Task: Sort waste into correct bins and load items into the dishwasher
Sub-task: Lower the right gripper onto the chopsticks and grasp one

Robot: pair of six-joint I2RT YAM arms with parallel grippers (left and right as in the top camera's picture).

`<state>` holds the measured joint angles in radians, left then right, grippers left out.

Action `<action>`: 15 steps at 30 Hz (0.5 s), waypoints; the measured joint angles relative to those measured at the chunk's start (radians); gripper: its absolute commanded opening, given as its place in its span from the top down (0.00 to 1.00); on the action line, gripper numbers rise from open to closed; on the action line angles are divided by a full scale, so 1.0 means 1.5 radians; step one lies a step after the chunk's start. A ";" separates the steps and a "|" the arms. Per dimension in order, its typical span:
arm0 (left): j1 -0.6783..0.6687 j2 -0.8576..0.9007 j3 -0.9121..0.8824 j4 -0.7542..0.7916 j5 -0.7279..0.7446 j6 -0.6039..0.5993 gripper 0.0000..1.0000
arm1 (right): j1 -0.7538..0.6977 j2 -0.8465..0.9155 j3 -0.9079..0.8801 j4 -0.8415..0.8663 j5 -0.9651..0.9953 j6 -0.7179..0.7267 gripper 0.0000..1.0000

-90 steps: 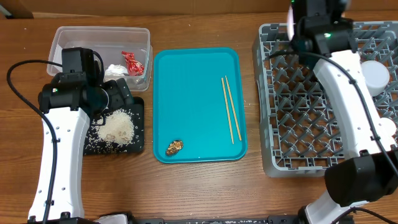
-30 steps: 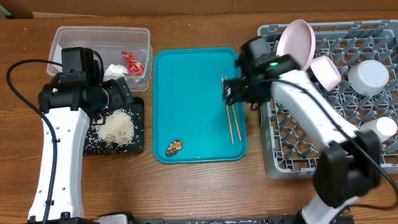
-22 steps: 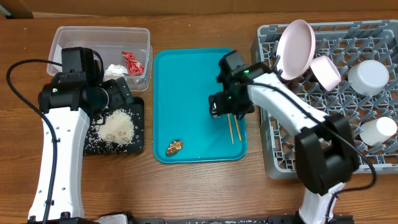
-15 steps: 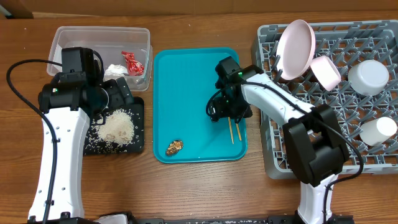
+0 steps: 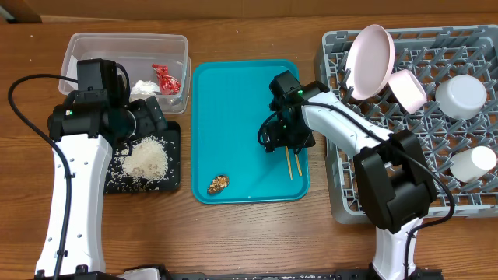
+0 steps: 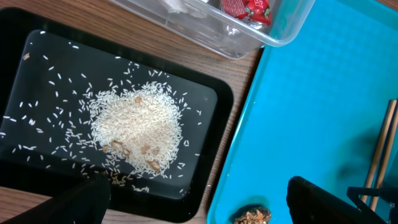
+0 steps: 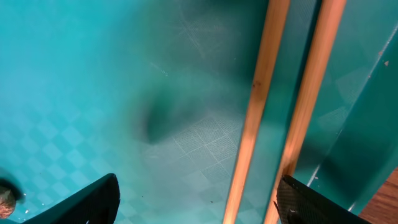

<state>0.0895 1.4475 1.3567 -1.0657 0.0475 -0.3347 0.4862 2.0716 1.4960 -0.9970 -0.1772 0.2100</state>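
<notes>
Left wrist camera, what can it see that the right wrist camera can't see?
Only the left wrist view shows the black tray with the rice, and the clear tub holding the red wrapper. The right wrist view shows the right gripper, open, close over the chopsticks, and only it shows the fine checked pattern under them. Both show the teal tray and the two chopsticks lying on it.

Bare teal tray [image 7: 93,93] lies left of chopsticks [image 7: 258,106]; its rim [image 7: 367,137] crowds their right.
</notes>
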 measured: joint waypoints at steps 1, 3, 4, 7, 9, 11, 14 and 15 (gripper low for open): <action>0.000 0.000 0.000 0.000 0.000 0.000 0.08 | 0.000 0.000 0.000 0.000 0.000 0.000 0.18; 0.000 0.000 0.000 0.000 0.000 0.000 0.08 | 0.000 0.000 0.000 -0.002 0.000 0.001 0.18; 0.000 0.000 0.000 0.000 0.000 0.000 0.08 | 0.001 0.000 0.000 -0.002 0.000 0.003 0.18; 0.000 0.000 0.000 0.000 0.000 0.000 0.08 | 0.001 0.000 0.000 -0.004 -0.001 0.008 0.18; 0.000 0.000 0.000 0.000 0.000 0.000 0.08 | 0.004 0.000 0.000 -0.005 -0.001 0.012 0.18; 0.000 0.000 0.000 0.000 0.000 0.000 0.08 | 0.007 0.001 0.000 -0.005 -0.001 0.015 0.18; 0.000 0.000 0.000 0.000 0.000 0.000 0.08 | 0.012 0.001 0.000 -0.006 -0.001 0.016 0.18; 0.000 0.000 0.000 0.000 0.000 0.000 0.08 | 0.013 0.001 0.000 -0.006 -0.001 0.017 0.18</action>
<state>0.0895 1.4475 1.3567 -1.0657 0.0475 -0.3347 0.5056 2.0735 1.4960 -1.0058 -0.1791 0.2348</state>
